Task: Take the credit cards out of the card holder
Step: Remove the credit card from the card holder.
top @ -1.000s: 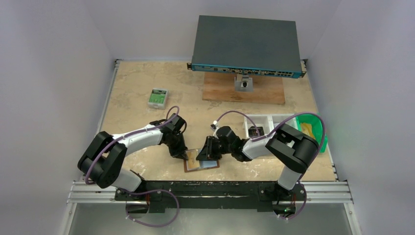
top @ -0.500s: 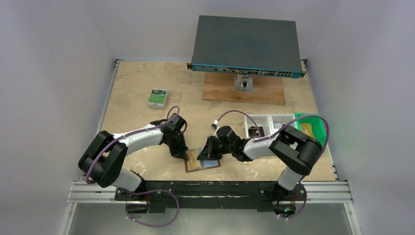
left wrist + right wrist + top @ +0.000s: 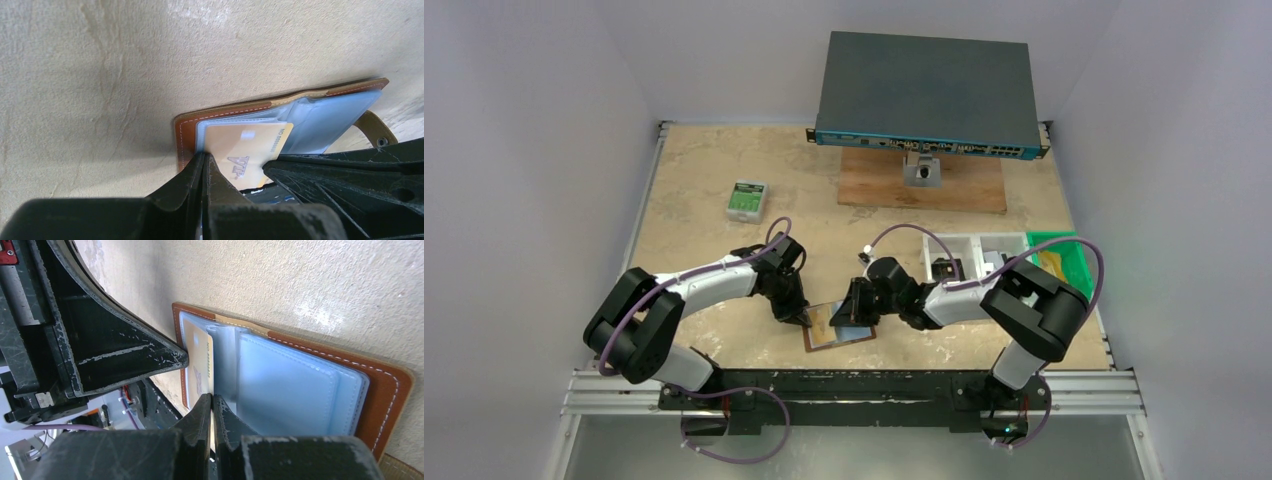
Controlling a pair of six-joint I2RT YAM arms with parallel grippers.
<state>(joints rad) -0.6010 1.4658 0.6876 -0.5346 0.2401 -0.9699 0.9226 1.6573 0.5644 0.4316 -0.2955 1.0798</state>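
Right gripper (image 3: 211, 400) sits closed, apparently pinching the gold card (image 3: 199, 357), while the shut, empty left gripper (image 3: 204, 159) pins the card holder (image 3: 385, 385); you next pull it free.

The top external camera hangs above and behind the arm bases, looking steeply down over the whole table (image 3: 704, 190), from near edge to far wall. Each wrist camera sits close to the tabletop, sighting along its own gripper: the left gripper (image 3: 204, 162) faces right and the right gripper (image 3: 212, 405) faces left. All three views share the open card holder (image 3: 829, 335) and its credit card (image 3: 245, 145).
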